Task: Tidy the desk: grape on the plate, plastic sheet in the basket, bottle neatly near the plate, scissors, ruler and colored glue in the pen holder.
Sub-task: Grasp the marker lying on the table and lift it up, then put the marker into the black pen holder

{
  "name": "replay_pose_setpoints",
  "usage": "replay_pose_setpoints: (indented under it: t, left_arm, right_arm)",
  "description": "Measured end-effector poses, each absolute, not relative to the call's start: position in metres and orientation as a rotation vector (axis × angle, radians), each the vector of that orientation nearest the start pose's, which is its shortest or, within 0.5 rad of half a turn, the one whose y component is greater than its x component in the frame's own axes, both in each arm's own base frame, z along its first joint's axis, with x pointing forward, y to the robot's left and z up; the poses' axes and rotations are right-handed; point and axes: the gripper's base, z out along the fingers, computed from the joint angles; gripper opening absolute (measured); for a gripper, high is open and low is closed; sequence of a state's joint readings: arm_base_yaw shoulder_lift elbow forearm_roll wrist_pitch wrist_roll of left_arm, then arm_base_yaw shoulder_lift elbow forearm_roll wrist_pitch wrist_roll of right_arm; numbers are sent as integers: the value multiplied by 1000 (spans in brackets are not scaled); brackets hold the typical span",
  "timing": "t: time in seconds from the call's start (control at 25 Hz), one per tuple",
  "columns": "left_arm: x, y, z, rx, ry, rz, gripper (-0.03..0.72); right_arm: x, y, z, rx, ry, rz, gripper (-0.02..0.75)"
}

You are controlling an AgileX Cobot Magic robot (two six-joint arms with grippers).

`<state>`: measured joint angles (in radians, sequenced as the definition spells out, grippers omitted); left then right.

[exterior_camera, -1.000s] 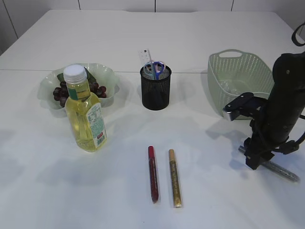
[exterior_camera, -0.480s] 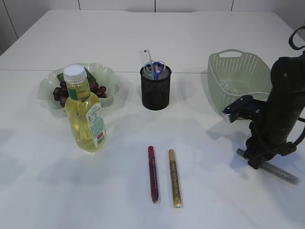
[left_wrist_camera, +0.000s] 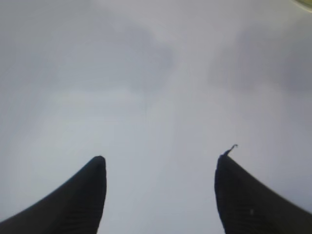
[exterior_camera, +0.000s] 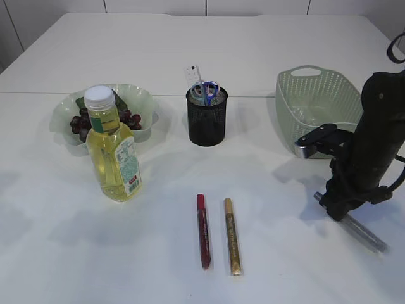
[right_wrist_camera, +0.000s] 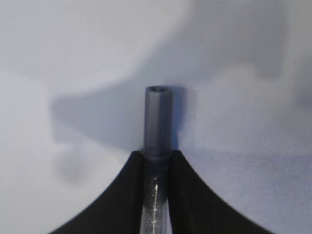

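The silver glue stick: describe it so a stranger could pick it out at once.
Start at the green basket on the table's right side and come toward the near edge. There the silver glue stick lies slanted, the right gripper with its jaws closed around its upper end. Unlike the red and gold sticks mid-table, it is grey and glittery.

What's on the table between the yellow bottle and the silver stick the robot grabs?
Two glue pens, red and gold, lie side by side there, in the exterior view.

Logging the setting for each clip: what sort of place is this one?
Probably a staged desk-tidying setup in a lab: a bare white table holding a mesh pen holder, loose glue pens, a plate of grapes and a green basket, with a robot arm at work.
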<state>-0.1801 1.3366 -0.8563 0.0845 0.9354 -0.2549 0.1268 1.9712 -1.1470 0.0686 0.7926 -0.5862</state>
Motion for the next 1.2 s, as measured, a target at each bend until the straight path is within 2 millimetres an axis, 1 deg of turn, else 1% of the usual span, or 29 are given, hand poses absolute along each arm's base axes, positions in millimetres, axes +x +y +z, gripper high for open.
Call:
replay_pose_setpoints:
  t: [0.12,0.2,0.32,0.48,0.56,0.72,0.84,1.0,1.08,1.2]
  left_arm:
    - [231,-36,243,-47,2889,29,505]
    - [231,-36,243,-47,2889,29,505]
    - [231,-36,243,-47,2889,29,505]
    - [231,-36,243,-47,2889,29,505]
    - [231,-36,243,-47,2889,29,505]
    - [231,-36,243,-50,2889,24,505]
    - [231,-36,243,-53,2890,19,505]
    - [231,-36,243,-54,2897,21,505]
    - [230,-36,243,-54,2901,22,505]
    - [230,-36,242,-58,2908,18,505]
  right_arm:
    - [345,54,144,-939,2881,132,139]
    - [345,59,163,-921,2818,203,139]
    - [349,72,191,-884,2702,372,139]
    - [364,92,227,-832,2504,619,139]
    - [373,102,249,-776,2375,744,139]
    - [392,116,284,-686,2123,917,139]
    - [405,121,298,-674,1981,960,138]
    - [422,124,306,-717,1829,930,138]
    - [432,126,304,-739,1761,902,138]
    - [448,128,295,-737,1683,889,138]
